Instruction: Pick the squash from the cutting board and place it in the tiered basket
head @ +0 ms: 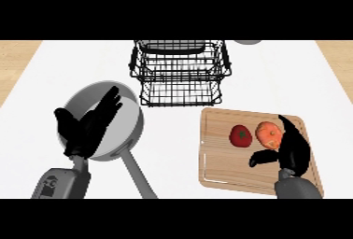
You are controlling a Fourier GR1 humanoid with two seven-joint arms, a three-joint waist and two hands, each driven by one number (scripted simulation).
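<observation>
Sitting on rectangular wooden cutting board (226, 169): round orange squash (267, 132).

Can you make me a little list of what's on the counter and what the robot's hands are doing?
cutting board: wooden, at the right
squash: orange, on the cutting board, right of a red vegetable
tiered basket: black wire, at the back
pan: grey, at the left
right hand: open, beside the squash, not holding it
left hand: open, resting over the pan
</observation>
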